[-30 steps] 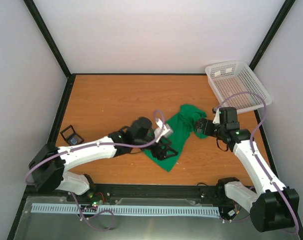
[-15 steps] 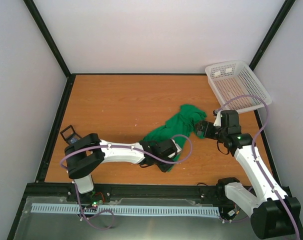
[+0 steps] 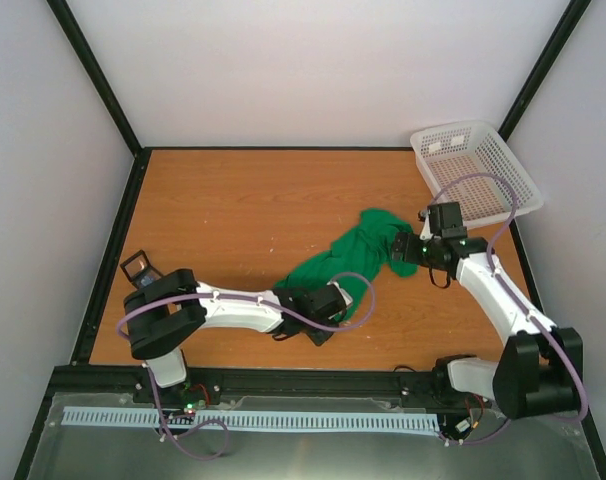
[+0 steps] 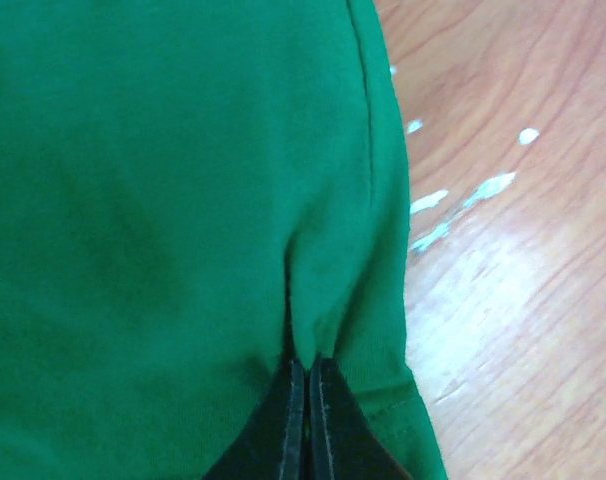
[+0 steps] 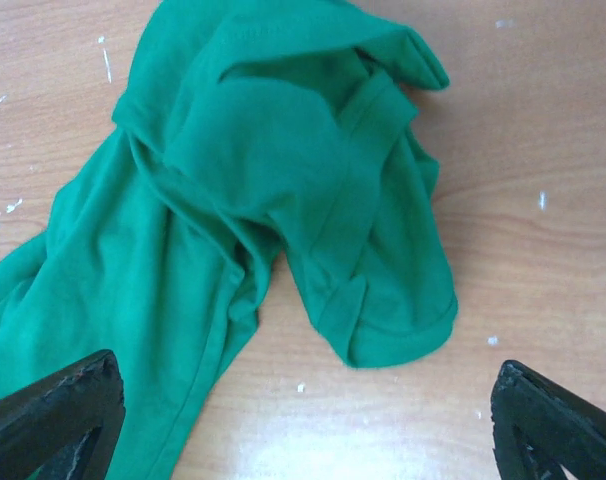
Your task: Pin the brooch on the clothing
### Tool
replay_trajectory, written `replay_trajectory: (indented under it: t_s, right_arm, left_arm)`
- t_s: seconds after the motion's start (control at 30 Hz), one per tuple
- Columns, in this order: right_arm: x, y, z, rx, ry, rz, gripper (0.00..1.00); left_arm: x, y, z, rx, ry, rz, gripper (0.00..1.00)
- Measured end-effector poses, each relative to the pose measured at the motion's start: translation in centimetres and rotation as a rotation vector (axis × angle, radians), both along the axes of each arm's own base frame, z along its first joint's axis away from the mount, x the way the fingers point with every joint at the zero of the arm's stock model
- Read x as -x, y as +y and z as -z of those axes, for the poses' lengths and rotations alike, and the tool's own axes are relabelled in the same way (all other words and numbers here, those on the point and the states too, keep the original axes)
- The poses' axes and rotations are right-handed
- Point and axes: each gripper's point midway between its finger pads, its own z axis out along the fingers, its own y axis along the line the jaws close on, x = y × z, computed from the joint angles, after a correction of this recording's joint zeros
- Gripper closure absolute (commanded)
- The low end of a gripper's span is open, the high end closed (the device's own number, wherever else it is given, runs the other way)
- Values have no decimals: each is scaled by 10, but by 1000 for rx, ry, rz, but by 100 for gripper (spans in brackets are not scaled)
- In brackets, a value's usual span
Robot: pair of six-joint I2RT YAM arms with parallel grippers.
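Note:
The clothing point(image 3: 358, 255) is a bright green T-shirt, lying crumpled in a diagonal band across the middle of the wooden table point(image 3: 233, 210). My left gripper point(image 3: 328, 318) sits at its near end. In the left wrist view this gripper point(image 4: 308, 368) is shut, pinching a raised fold of the clothing point(image 4: 183, 180) beside a hem. My right gripper point(image 3: 404, 250) hovers at the shirt's far right end. Its fingers point(image 5: 53, 420) stand wide open, with a rolled sleeve of the clothing point(image 5: 283, 170) ahead of them and nothing between them. The brooch does not show in any view.
A white mesh basket point(image 3: 473, 165) stands at the back right corner. A small black square-framed case point(image 3: 140, 267) lies at the table's left edge, beside my left arm's elbow. Black frame rails border the table.
My left arm has swung down low and reached the shirt's near end, where its gripper closed on a fold of fabric. The right gripper has edged closer to the shirt's right end, still open.

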Motion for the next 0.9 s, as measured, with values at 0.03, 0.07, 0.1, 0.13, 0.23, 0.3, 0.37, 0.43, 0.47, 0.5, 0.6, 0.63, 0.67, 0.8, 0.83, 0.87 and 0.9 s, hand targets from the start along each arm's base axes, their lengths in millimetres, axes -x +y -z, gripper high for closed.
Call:
replay_trajectory:
  t_s: [0.03, 0.07, 0.1, 0.13, 0.23, 0.3, 0.37, 0.43, 0.47, 0.5, 0.6, 0.63, 0.67, 0.8, 0.83, 0.87, 0.9]
  right_arm:
    - [-6, 0, 0, 10, 4, -6, 6]
    - [-10, 0, 0, 17, 7, -12, 7]
    - [-15, 0, 2, 25, 12, -18, 10]
    - [-20, 1, 3, 32, 18, -25, 14]
    - [-35, 1, 12, 56, 44, -45, 28]
    - [-43, 0, 20, 72, 70, -59, 32]
    - [-53, -1, 27, 89, 96, -72, 32]
    - [-64, -1, 33, 106, 113, -81, 32]
    - [-69, -1, 34, 113, 117, -85, 31]
    - [-74, -1, 34, 120, 119, -90, 28]
    - [-82, -1, 32, 130, 111, -101, 23]
    - [-84, -1, 31, 130, 108, -103, 21]
    - [-85, 0, 30, 128, 105, -104, 21]
    - [-92, 3, 26, 115, 96, -114, 21]
    - [-94, 3, 26, 117, 94, -118, 20]
    - [-95, 3, 27, 122, 92, -122, 20]
    - [-96, 2, 27, 130, 92, -124, 20]
  left_arm:
    - [-1, 5, -1, -7, -9, -11, 99]
    - [-1, 9, -1, -16, -15, -22, 99]
    - [-2, 14, -2, -25, -20, -34, 99]
    - [-3, 20, -4, -36, -27, -47, 99]
    - [-6, 32, -16, -43, -53, -83, 99]
    - [-7, 37, -32, -20, -73, -101, 99]
    - [-10, 40, -48, 14, -90, -119, 99]
    - [-13, 42, -65, 54, -111, -137, 99]
    - [-14, 43, -71, 69, -119, -146, 99]
    - [-15, 44, -77, 82, -126, -157, 99]
    - [-20, 52, -86, 93, -139, -197, 99]
    - [-22, 56, -89, 92, -146, -216, 99]
    - [-23, 58, -91, 94, -150, -229, 99]
    - [-35, 70, -116, 138, -187, -313, 99]
    - [-40, 73, -126, 162, -200, -343, 99]
    - [-45, 75, -134, 185, -210, -368, 99]
    - [-51, 78, -147, 218, -225, -404, 99]
